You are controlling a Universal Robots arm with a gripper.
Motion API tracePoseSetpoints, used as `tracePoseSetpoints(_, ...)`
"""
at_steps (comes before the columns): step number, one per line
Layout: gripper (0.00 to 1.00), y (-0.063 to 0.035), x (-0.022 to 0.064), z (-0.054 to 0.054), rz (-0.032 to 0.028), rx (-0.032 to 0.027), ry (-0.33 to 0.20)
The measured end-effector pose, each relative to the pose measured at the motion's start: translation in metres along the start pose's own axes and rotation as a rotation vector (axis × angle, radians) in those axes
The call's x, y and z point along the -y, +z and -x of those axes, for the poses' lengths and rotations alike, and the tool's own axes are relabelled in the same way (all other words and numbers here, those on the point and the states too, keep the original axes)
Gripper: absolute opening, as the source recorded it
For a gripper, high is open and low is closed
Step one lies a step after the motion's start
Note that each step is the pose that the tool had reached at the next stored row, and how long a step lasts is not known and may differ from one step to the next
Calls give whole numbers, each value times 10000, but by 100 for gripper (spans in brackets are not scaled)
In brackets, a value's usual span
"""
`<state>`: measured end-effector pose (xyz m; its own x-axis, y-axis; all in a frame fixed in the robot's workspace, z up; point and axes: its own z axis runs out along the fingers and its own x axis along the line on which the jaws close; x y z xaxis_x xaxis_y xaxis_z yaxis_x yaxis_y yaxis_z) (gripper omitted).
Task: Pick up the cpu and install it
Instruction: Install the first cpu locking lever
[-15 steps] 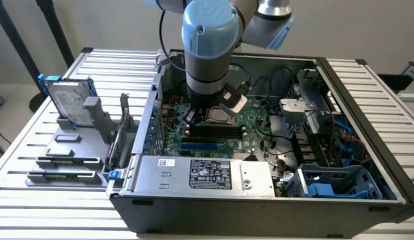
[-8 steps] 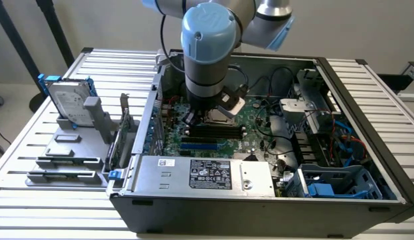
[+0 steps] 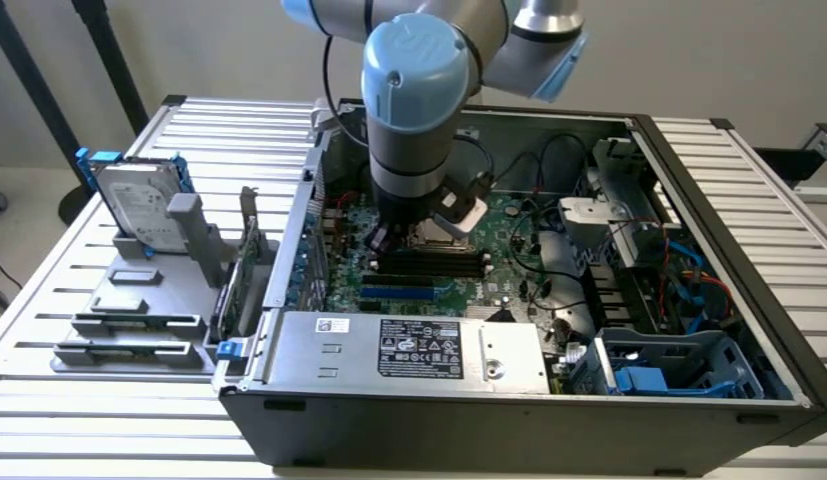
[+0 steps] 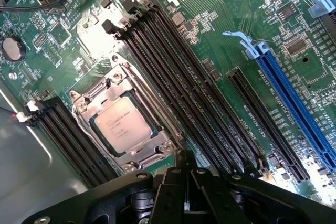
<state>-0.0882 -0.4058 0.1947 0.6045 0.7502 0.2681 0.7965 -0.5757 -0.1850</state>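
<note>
Here, cpu seated in socket, closed pincer just beside.

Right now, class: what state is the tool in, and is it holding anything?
Tool: shut, holding nothing; the cpu sits in its socket on the motherboard.

The exterior view looks down from high and in front at the open computer case on the worktop. The wrist view looks from near, straight down on the motherboard. Both views share the black memory slots.
</note>
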Motion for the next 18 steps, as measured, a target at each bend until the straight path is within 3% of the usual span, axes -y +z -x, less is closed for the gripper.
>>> tracePoseSetpoints(5, 11, 24, 1, 0, 68, 86, 5)
tracePoseSetpoints(11, 11, -13, 9, -12, 205, 275, 28)
tracePoseSetpoints(15, 11, -72, 54, -72, 217, 292, 29)
tracePoseSetpoints(18, 11, -58, 131, -170, 245, 327, 28)
